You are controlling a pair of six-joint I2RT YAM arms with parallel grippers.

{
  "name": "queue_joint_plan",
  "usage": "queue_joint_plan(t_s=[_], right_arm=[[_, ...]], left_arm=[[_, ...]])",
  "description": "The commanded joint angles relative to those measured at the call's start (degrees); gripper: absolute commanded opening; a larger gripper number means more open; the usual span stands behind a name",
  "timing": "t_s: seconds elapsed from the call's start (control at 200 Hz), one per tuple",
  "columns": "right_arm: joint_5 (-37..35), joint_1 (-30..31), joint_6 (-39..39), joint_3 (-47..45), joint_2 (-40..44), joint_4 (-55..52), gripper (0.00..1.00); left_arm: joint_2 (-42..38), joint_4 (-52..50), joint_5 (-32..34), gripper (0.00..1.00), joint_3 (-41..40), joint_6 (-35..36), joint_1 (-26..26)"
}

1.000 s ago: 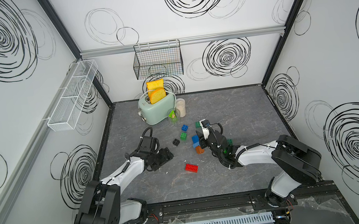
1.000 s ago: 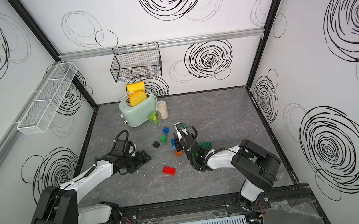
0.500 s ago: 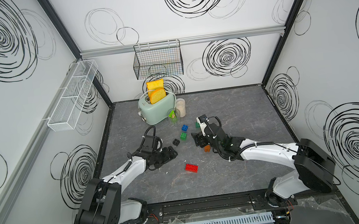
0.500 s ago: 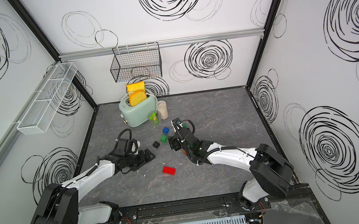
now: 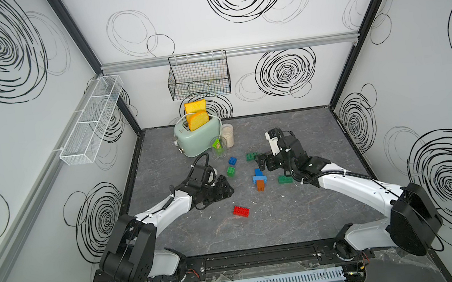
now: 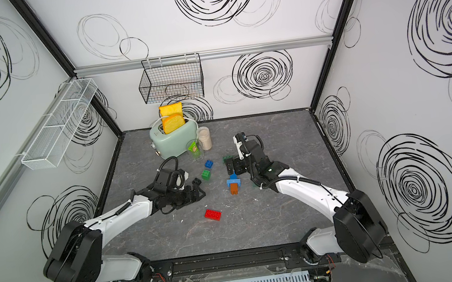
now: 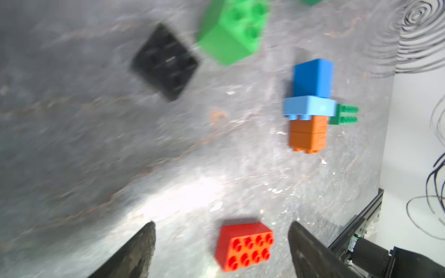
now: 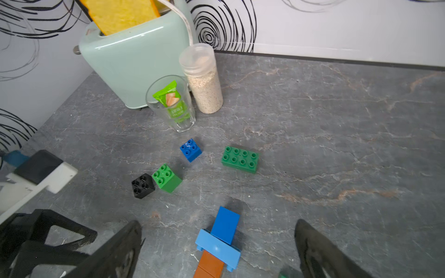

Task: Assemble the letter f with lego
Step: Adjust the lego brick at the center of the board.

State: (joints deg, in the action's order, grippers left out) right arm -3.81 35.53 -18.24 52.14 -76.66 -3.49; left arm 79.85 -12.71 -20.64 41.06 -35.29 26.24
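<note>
Jaws on both grippers stand spread with nothing gripped. In both top views the left gripper [image 5: 226, 187] hangs low over the grey table [image 5: 301, 214]. The red oblong brick [image 5: 241, 211] lies flat just off its jaws on the front-rail side, apart from them. The right gripper [image 5: 263, 164] points down at the joined lego piece [image 5: 259, 179], a blue brick, a light blue one set across it and orange ones in a row. It lies on its side between the two pairs of jaws, nearer the right pair and touching neither. A green square brick [image 5: 231, 171] and a blue square brick [image 5: 232, 161] sit beyond the left jaws. A dark green oblong brick [image 5: 250, 156] lies just beside the right jaws, and a second dark green oblong brick [image 5: 285, 179] lies behind them by the wrist. The left wrist view is blurred. Its two dark fingers [image 7: 139, 250] are wide apart, and the red oblong brick shows studs-up in the gap, touching neither. Ahead of the jaws are a black square brick [image 7: 165, 62], the green square brick and the joined lego piece. In the right wrist view the fingers [image 8: 120, 250] are equally wide. The joined lego piece lies in the gap, clear of both. Farther ahead sit the loose bricks, studs up, then a glass [image 8: 171, 106] holding a green packet, a jar [image 8: 204, 79] and a mint toaster [image 8: 134, 57].
</note>
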Motion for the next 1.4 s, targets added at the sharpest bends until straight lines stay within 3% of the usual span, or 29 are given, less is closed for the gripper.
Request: queue_joint_plan(t_s=[0.0, 0.125, 0.5, 0.675, 0.88, 1.061, 1.241, 1.396], right_arm=[[8.4, -4.0, -2.2, -0.8, -1.0, -0.8, 0.99], [14.1, -7.4, -7.5, 0.9, -3.4, -0.7, 0.99], [14.8, -10.8, -10.0, 0.4, -3.6, -2.8, 0.99], [23.6, -17.9, -11.9, 2.0, -7.2, -9.5, 0.99], [24.1, -17.3, -8.4, -0.7, -6.2, -17.7, 0.99], [28.0, -17.7, -11.3, -6.7, -2.3, -14.7, 0.99], [32.1, -16.1, -11.4, -5.5, -4.3, -16.8, 0.99], [31.6, -15.1, -8.7, -6.1, -4.4, -22.5, 0.99]], left_arm=[[-0.7, -3.0, 7.2, 0.90, 5.7, 3.8, 3.9], [-2.8, -7.5, 12.0, 0.92, 9.9, 8.7, 6.2], [1.9, -10.9, 18.0, 1.00, 20.4, 17.5, 9.0], [10.7, -5.9, 13.7, 0.98, 26.4, 16.7, 8.2], [24.1, 3.7, 3.1, 0.99, 33.4, 13.1, 7.3], [35.0, 1.6, -1.0, 1.00, 42.4, 11.6, 8.4], [39.4, -6.2, -1.2, 0.98, 47.8, 16.5, 8.9], [41.0, -8.7, -2.6, 0.96, 49.4, 18.0, 9.2]])
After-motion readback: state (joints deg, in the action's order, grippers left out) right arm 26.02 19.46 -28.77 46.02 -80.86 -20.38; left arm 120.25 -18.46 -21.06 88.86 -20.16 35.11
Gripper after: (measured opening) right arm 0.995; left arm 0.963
